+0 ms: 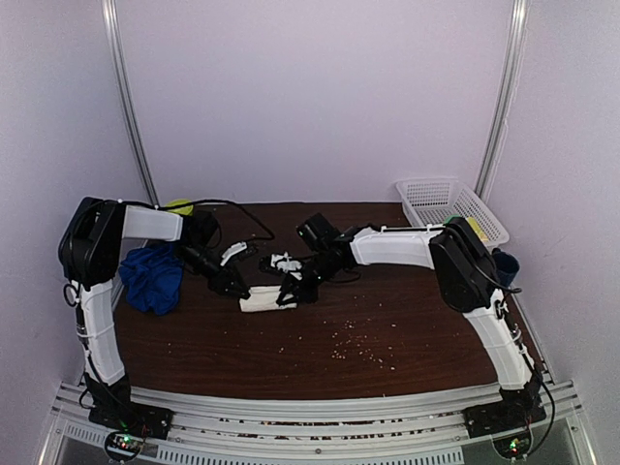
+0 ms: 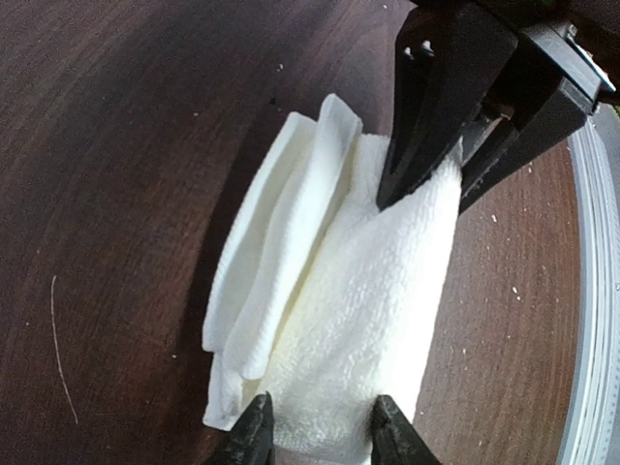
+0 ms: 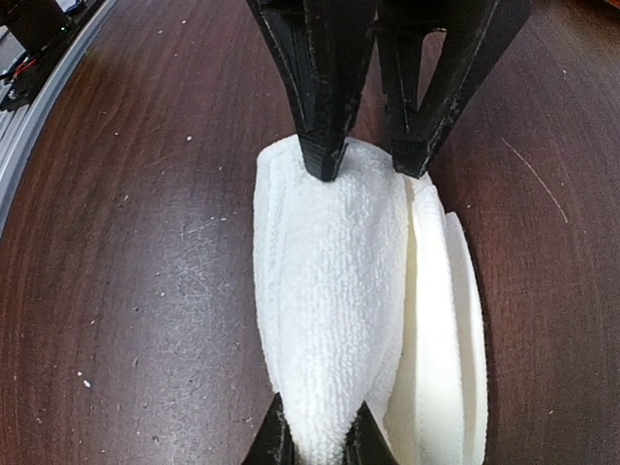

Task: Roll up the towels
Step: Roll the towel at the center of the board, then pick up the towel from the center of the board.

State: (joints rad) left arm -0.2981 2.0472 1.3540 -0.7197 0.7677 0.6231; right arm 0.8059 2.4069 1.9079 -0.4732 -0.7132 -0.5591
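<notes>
You've got the blue towel (image 1: 152, 278) bunched in a heap at the table's (image 1: 407, 300) far left. Your left gripper (image 2: 323, 431): jaws parted, tips pressed down on one end of the white towel (image 2: 339, 310). That towel lies mid-table, partly rolled, with loose layers along one side. Your right gripper (image 3: 318, 441): clamped tight on the opposite end. Far-right back corner: the mesh basket (image 1: 448, 205).

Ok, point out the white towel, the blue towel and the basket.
white towel (image 1: 255, 303): top view, its bare left end.
blue towel (image 1: 153, 277): top view, middle of the heap.
basket (image 1: 448, 201): top view, bare mesh floor.
</notes>
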